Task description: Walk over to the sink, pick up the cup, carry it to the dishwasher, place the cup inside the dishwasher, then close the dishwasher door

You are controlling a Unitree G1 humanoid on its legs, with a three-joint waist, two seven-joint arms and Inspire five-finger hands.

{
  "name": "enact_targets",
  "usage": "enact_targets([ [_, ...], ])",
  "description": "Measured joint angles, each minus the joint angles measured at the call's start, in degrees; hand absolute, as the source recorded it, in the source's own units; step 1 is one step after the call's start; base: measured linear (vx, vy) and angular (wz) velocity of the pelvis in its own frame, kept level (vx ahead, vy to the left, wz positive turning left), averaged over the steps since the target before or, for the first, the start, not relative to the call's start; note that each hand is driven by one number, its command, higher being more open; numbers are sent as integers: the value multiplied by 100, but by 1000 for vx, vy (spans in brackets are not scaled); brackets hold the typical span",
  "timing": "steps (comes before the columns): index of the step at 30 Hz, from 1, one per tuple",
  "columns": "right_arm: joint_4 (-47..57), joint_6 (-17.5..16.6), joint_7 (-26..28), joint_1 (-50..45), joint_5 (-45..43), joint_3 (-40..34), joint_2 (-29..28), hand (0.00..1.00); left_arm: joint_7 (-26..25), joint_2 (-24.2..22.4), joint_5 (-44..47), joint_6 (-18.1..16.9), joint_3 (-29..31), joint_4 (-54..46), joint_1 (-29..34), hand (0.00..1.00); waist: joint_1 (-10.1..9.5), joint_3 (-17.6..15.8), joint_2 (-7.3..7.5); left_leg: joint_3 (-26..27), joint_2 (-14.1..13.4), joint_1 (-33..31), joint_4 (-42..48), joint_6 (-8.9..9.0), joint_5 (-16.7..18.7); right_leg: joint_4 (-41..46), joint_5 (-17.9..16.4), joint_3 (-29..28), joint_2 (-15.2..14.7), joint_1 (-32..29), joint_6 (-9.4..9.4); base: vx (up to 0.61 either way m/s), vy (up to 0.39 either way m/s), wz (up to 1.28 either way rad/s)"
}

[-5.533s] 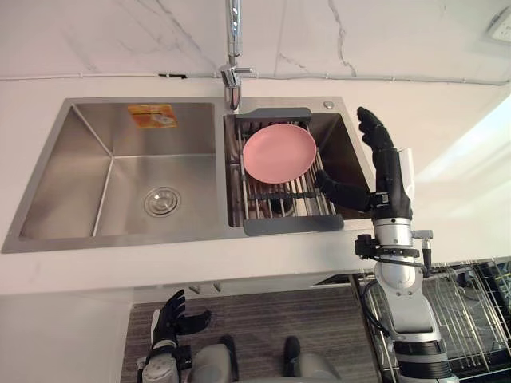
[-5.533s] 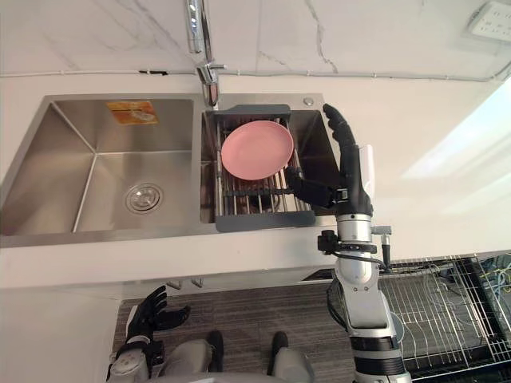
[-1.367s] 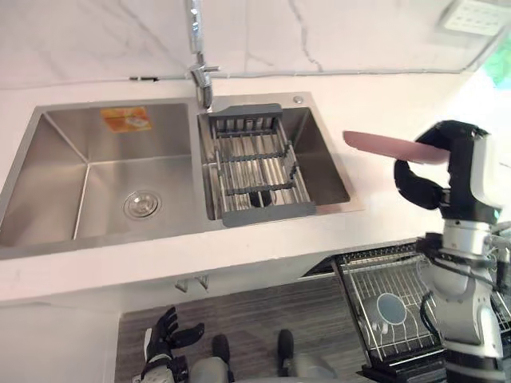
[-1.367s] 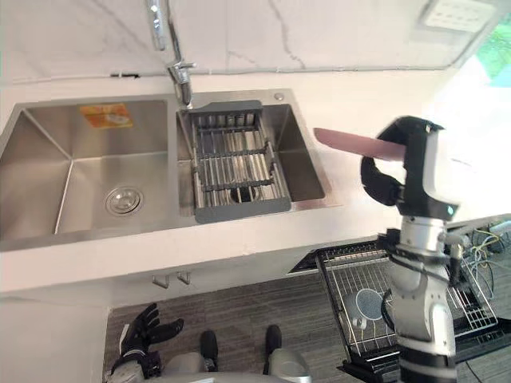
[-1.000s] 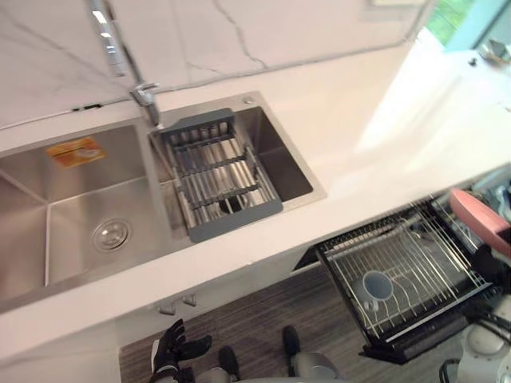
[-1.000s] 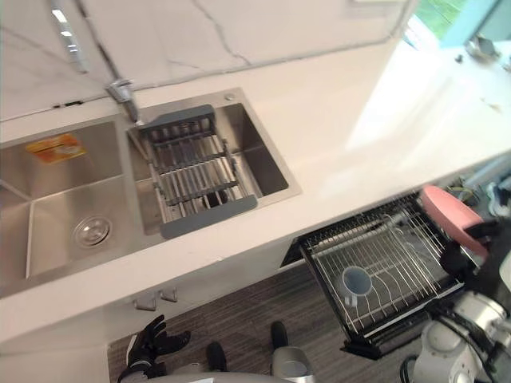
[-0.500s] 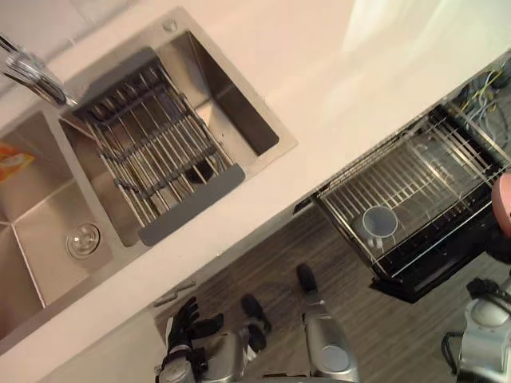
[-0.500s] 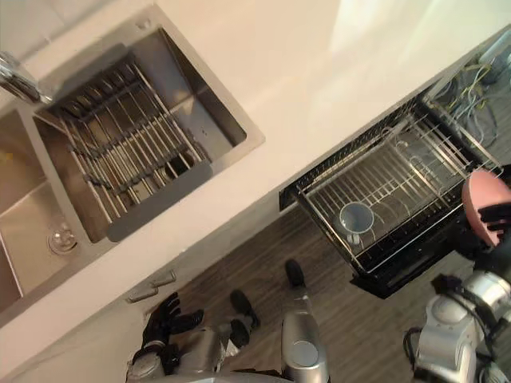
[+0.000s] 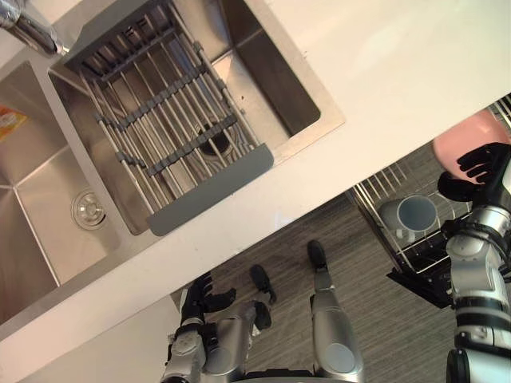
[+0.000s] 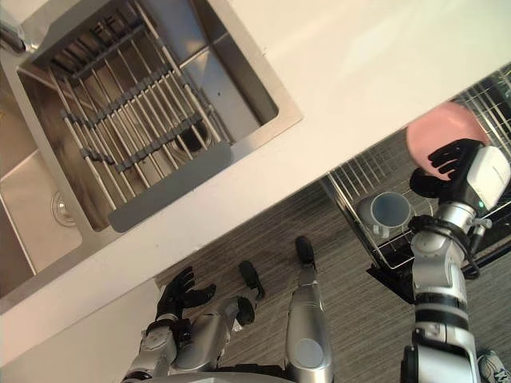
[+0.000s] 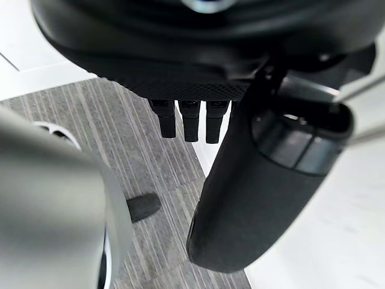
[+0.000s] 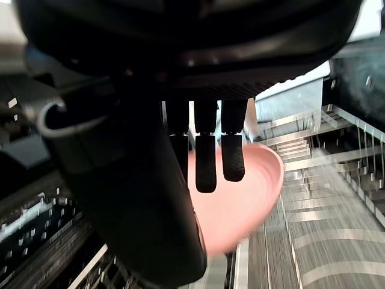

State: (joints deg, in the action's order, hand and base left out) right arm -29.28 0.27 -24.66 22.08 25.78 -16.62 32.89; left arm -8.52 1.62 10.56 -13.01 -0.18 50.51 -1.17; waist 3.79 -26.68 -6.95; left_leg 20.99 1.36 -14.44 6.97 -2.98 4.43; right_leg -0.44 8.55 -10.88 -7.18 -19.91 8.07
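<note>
The right hand [image 10: 452, 159] held a pink plate [image 10: 437, 128], not a cup. Its fingers [image 12: 205, 162] were curled over the face of the plate. The thumb looked to be pressing from the other side, so the plate was pinched near its edge.

The hand and plate were at 3 o'clock in the head views. They were over the pulled-out dishwasher rack [image 10: 361, 179], just past the edge of the white counter [image 9: 399, 72]. The cup [image 9: 417, 214] was already sitting in that rack with its mouth facing up. It was close to the plate, at about 7 o'clock from it. The sink [image 9: 48, 183] was well away at 10 o'clock. Its drain rack [image 9: 160, 112] had nothing on it.

The step looked like putting the plate down into the rack. To do it well, the hand should go down slowly and keep the plate flat. Then the plate could rest on top of the wires. It should stay clear of the cup so the two did not bump. The hand should not let go until the plate lay on the wires, or the plate might tip and fall. The counter edge was near, so the plate should not swing toward it.

The right arm came up from 5 o'clock. The forearm stood nearly straight up in the view, and the hand was bent over the top of it.

The left hand [image 9: 200, 294] hung low at 7 o'clock over the floor [image 9: 359, 303]. Its fingers were straight and loose, and it held nothing.
</note>
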Motion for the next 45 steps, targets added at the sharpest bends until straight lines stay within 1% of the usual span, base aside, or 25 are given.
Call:
enact_targets([
  [2, -103, -72, 11, 52, -118, 88, 6, 90, -8, 6, 54, -4, -27, 13, -8, 90, -37, -5, -10, -31, 42, -42, -4, -44, -27, -1, 33, 21, -41, -27, 19, -23, 45, 12],
  [5, -293, -103, 18, 216, -203, 190, 27, 90, -16, 7, 72, -4, -36, 121, -36, 90, -57, -5, -11, -168, 100, -91, -7, -55, -33, -2, 106, 72, -86, -48, 17, -31, 37, 10],
  [7, -393, -99, 15, 330, -330, 191, 28, 90, -30, 18, 76, -4, -36, 165, -121, 90, -98, -6, -10, -225, 133, -185, -11, -116, -71, -2, 163, 119, -114, -119, 12, -45, 14, 15],
  [9, -416, -90, 15, 334, -371, 192, 17, 90, -35, 18, 77, -2, -36, 221, -180, 90, -130, -7, -10, -254, 153, -220, -11, -137, -86, -2, 163, 145, -137, -140, 12, -44, -12, 12],
  [13, -398, -45, 7, 321, -371, 177, -102, 90, -42, 19, 76, 1, -35, 229, -224, 90, -132, -9, -6, -287, 168, -249, -8, -131, -126, -2, 138, 178, -154, -144, -26, -42, -36, 6],
  [15, -188, -10, -32, 248, -371, 25, -249, 90, -42, 20, 76, 1, -34, 201, -250, 90, -130, -13, 1, -288, 172, -265, -3, -101, -145, -28, 69, 209, -162, -140, -117, -23, -53, 1],
  [19, 707, 43, -153, -157, -370, -487, -537, 90, -45, 23, 73, 17, -27, 106, -250, 90, -120, -25, 20, -324, 130, -263, 16, -76, -164, -61, 49, 262, -136, -94, -141, -2, -59, 4],
  [21, 1378, 44, -330, -429, -369, -930, -748, 90, -49, 45, 68, 24, -16, 57, -248, 90, -102, -72, 96, -335, 106, -173, 19, -83, -170, -74, 71, 289, -121, 2, -97, 29, -51, 1],
  [22, 1515, 43, -380, -498, -369, -1027, -804, 90, -49, 57, 67, 30, -15, 41, -248, 90, -97, -88, 122, -340, 101, -136, 19, -81, -169, -78, 67, 297, -117, 44, -96, 36, -40, 1],
  [24, 2074, 23, -559, -809, -370, -1463, -1041, 90, -48, 77, 61, 40, 16, -77, -241, 90, -84, -120, 215, -369, 92, -47, 10, -65, -159, -80, 36, 332, -112, 149, -90, 33, -28, 5],
  [27, 2488, -13, -688, -1064, -378, -1754, -1258, 90, -45, 76, 57, 41, 154, -151, -240, 90, -52, -125, 282, -372, 93, 16, -14, -57, -153, -79, 16, 345, -114, 203, -82, 42, -23, 1],
  [28, 2768, -63, -731, -1249, -440, -1949, -1459, 90, -46, 80, 55, 47, 257, -159, -240, 90, -35, -124, 316, -370, 90, 97, -41, -41, -143, -75, -8, 347, -112, 275, -77, 46, -20, -3],
  [30, 3018, -107, -772, -1466, -463, -2074, -1670, 90, -47, 76, 54, 54, 334, -165, -236, 90, -34, -114, 341, -360, 77, 165, -57, -16, -125, -47, -47, 346, -112, 317, -78, 45, -19, -4],
  [31, 3256, -186, -800, -1750, -600, -2171, -1928, 90, -50, 69, 53, 63, 429, -188, -234, 90, -41, -111, 387, -346, 50, 209, -67, 23, -90, -15, -81, 349, -102, 338, -82, 44, -23, -4],
  [34, 3343, -304, -823, -2259, -729, -2371, -2452, 90, -69, 34, 55, 94, 578, -248, -230, 90, -95, -95, 482, -304, -44, 259, 8, 69, 41, 29, -150, 374, -40, 416, -115, 46, -42, -3],
  [35, 3302, -340, -833, -2502, -1026, -2494, -2694, 90, -82, -24, 55, 98, 658, -273, -230, 90, -126, -78, 514, -279, -105, 266, 117, 80, 138, 140, -238, 394, -4, 426, -122, 54, -48, 5],
  [36, 3133, -392, -846, -2681, -1400, -2638, -2892, 90, -101, -65, 56, 105, 670, -269, -230, 90, -127, -68, 533, -128, -219, 295, 249, 73, 257, 216, -316, 450, 21, 485, -144, 66, -50, 8],
  [37, 2999, -404, -853, -2749, -1596, -2714, -2982, 90, -99, -81, 56, 123, 669, -267, -229, 90, -125, -55, 551, -14, -293, 312, 324, 116, 309, 255, -357, 477, 32, 509, -155, 100, -66, 8],
  [38, 2596, -415, -885, -2817, -2040, -2842, -3111, 90, -100, -111, 59, 148, 670, -262, -225, 90, -133, -30, 595, 160, -420, 346, 493, 169, 375, 381, -440, 508, 69, 530, -160, 84, -53, -2],
  [39, 2439, -428, -885, -2825, -2255, -2857, -3134, 90, -100, -120, 59, 156, 675, -259, -223, 90, -137, -19, 612, 191, -455, 349, 555, 180, 406, 415, -449, 517, 86, 532, -166, 85, -38, -13],
  [41, 1964, -509, -801, -2834, -3052, -2864, -3193, 90, -97, -201, 61, 175, 781, -265, -226, 90, -131, 7, 641, 324, -538, 386, 673, 204, 462, 526, -461, 537, 125, 531, -184, 48, 14, -14],
  [42, 1762, -565, -649, -2836, -3526, -2875, -3197, 90, -92, -227, 65, 175, 782, -281, -227, 90, -132, 8, 640, 352, -548, 410, 692, 205, 463, 575, -476, 558, 127, 533, -193, 35, 29, -6],
  [43, 1687, -572, -573, -2833, -3741, -2876, -3197, 90, -92, -234, 65, 175, 781, -283, -230, 90, -137, 9, 641, 363, -550, 420, 697, 206, 464, 594, -487, 567, 127, 535, -193, 36, 36, -3],
  [45, 1508, -670, -218, -2810, -4528, -2876, -3196, 90, -89, -234, 77, 186, 780, -283, -237, 90, -173, 10, 639, 438, -568, 456, 713, 208, 465, 680, -544, 578, 126, 533, -198, 0, 0, 0],
])
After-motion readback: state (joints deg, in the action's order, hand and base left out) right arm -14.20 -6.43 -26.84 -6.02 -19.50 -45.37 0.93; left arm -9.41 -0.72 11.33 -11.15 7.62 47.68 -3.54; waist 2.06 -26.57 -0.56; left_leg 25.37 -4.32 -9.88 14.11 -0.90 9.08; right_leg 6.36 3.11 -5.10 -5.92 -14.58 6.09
